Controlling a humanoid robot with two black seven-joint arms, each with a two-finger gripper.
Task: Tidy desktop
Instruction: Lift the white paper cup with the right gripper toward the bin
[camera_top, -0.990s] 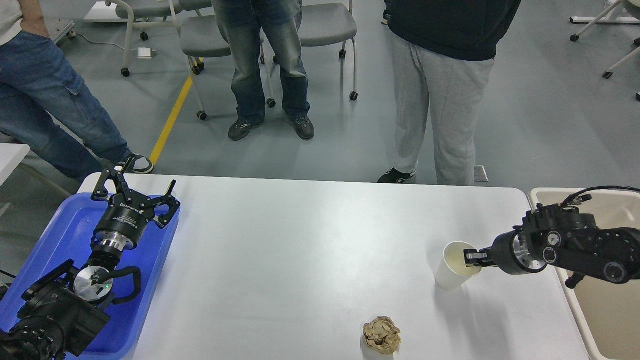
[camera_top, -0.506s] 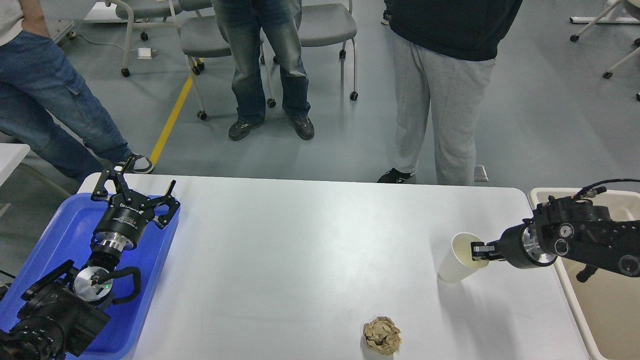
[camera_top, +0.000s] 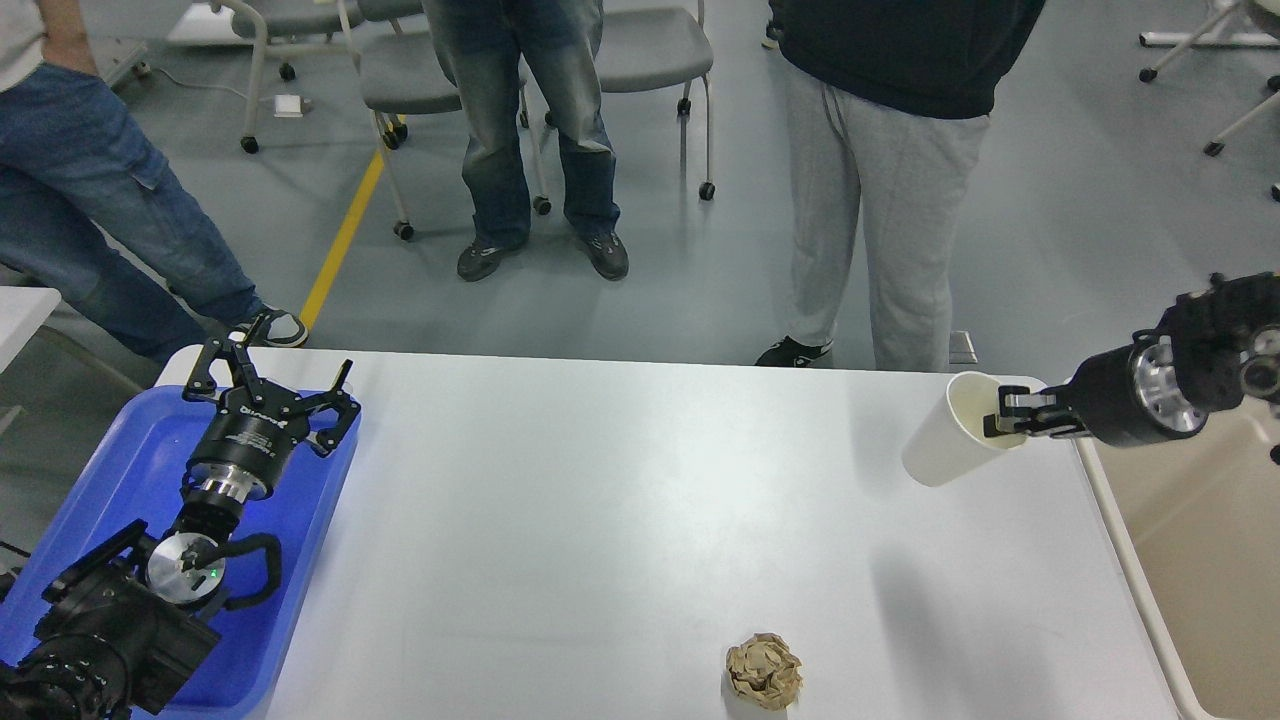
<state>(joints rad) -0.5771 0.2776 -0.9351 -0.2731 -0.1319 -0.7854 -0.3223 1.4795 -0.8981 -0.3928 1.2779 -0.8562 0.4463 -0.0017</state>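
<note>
The white desktop (camera_top: 620, 520) fills the middle of the head view. My right gripper (camera_top: 1005, 413) is shut on the rim of a white paper cup (camera_top: 945, 445) and holds it tilted in the air above the desktop's far right corner. A crumpled brown paper ball (camera_top: 764, 670) lies near the desktop's front edge. My left gripper (camera_top: 268, 378) is open and empty above the blue tray (camera_top: 90, 480) at the left.
A beige bin (camera_top: 1200, 560) stands off the desktop's right edge. Three people stand beyond the far edge, with wheeled chairs behind them.
My right gripper has lifted the paper cup off the desktop and carried it up and to the right, towards the bin. The left arm has not moved.
</note>
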